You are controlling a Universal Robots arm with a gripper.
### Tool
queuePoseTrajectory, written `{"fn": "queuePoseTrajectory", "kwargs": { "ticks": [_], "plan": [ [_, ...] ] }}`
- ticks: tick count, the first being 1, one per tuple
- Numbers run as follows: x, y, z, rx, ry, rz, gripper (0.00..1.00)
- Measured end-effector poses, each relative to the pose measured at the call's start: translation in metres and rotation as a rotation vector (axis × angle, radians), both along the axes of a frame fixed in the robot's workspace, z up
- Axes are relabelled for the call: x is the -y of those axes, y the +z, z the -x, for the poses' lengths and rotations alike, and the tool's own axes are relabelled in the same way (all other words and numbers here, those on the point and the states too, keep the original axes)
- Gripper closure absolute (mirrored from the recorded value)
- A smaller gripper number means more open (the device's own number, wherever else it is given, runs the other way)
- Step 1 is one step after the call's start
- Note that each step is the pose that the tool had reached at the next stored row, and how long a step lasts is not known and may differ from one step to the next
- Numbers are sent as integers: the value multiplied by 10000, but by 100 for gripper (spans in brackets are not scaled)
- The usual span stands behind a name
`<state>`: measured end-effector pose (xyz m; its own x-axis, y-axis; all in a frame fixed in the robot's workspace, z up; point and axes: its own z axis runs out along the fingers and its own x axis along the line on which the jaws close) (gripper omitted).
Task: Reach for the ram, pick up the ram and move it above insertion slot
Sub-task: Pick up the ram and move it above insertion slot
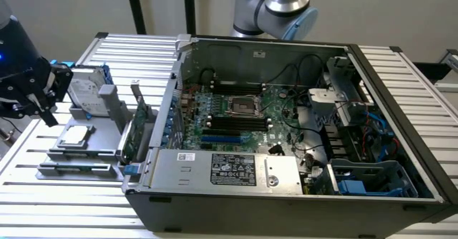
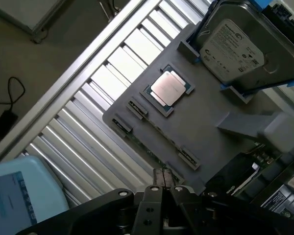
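Our gripper hangs above the grey tray, fingers pressed together on nothing. For the ram at the tray's edge, we should spread them and align lengthwise.

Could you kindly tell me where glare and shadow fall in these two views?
Exterior view: the table slats shine pale, while the computer case is shaded inside. Wrist view: the processor lid glints brightly, the slats glare white, and the tool sits dark.

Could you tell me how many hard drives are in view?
1: the hard drive sits in the grey fixture at the exterior view's left, outside the computer case; others may be hidden inside.
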<state>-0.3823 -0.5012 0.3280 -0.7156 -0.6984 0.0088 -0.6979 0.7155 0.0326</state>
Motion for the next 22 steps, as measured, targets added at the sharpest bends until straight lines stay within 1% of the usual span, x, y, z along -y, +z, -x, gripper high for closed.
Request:
{"fn": "queuePoseTrajectory", "kwargs": {
  "ticks": [22],
  "plan": [
    [0,0,0,0,3994,-1,89]
  ]
}}
